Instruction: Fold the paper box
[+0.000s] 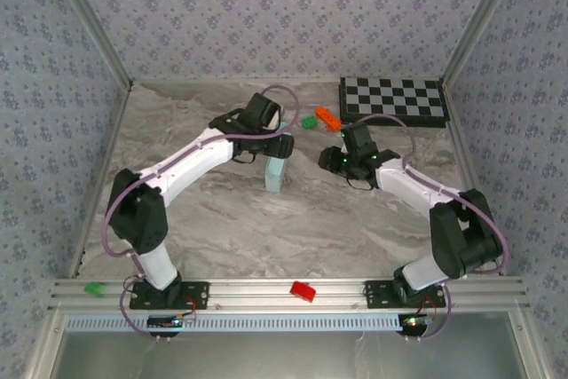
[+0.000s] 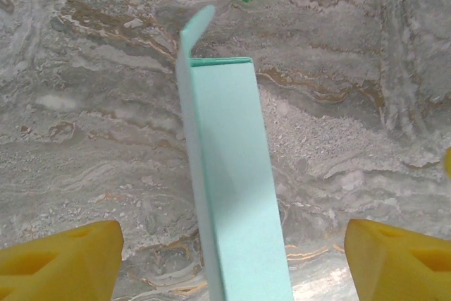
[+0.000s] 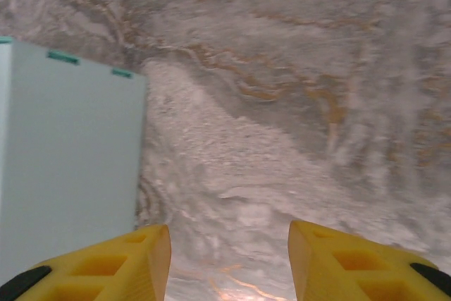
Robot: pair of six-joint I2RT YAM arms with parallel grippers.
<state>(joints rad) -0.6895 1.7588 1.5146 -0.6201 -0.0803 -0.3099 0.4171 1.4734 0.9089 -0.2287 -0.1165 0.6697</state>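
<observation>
The paper box (image 1: 276,174), a slim pale aqua carton, stands upright near the middle of the marble-patterned table (image 1: 222,219), directly below the left gripper (image 2: 227,262). In the left wrist view the carton runs up the centre of the frame between two yellow fingertips (image 2: 60,262) set wide apart. Bare tabletop shows on either side of the carton, so neither pad touches it. At the carton's far end a narrow flap (image 2: 196,30) stands open, curling away from the body.

The right gripper (image 3: 229,266) hangs just to the right of the carton in the overhead view, close to it but not around it. Its yellow fingers (image 3: 106,266) are parted, with only tabletop in the gap. In the right wrist view a broad face of the carton rises just beside the finger on the left of the frame; whether the two meet cannot be told.

Beyond the carton, a green toy brick (image 1: 308,122) and an orange toy brick (image 1: 327,117) lie close together on the table. A black-and-white checkerboard (image 1: 393,99) sits flat at the far right. On the aluminium rail (image 1: 284,288) at the near edge rest a red brick (image 1: 303,290) and, far to the left, a second green brick (image 1: 92,288).
</observation>
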